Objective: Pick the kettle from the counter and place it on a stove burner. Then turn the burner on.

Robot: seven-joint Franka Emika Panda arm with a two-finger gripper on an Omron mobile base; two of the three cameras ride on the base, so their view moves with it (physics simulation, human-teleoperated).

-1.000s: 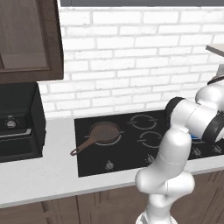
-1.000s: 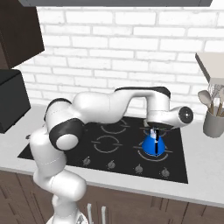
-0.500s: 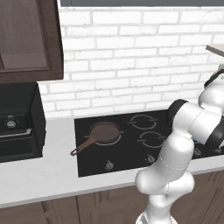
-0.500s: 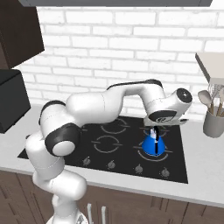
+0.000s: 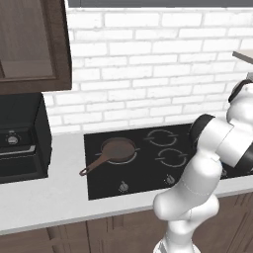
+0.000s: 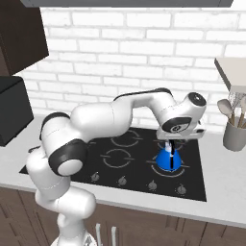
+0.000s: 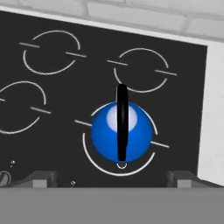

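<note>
The gripper [image 6: 169, 144] hung just above the kettle [image 6: 168, 158], and its two fingers stood wide apart with nothing between them. In the hand view the two finger tips [image 7: 41, 178] sat far out to each side, and the kettle [image 7: 122, 131] lay below them, sitting free on its own. A second before, the gripper had been lower and closer around the black handle [image 7: 122, 122], so it had let go and lifted a little. The blue kettle sat on the front right burner ring [image 7: 96, 161] of the stove [image 6: 202, 187], and the white ring showed at the front and sides of it, so it looked a little toward the back. It stood upright and had not tipped. That meant the first part of the job looked done: the kettle was off the counter [image 6: 226, 192] and on a burner. What was left was to turn that burner on. The row of small knobs [image 6: 152, 184] ran along the front edge of the stove, near the robot, and the arm would probably need to go down there next. Which knob went with the kettle's burner was hard to tell. Off to the side, a brown skillet [image 5: 116, 149] sat on another burner, and a grey utensil pot [image 6: 235, 134] stood on the counter, well away from the kettle.
</note>
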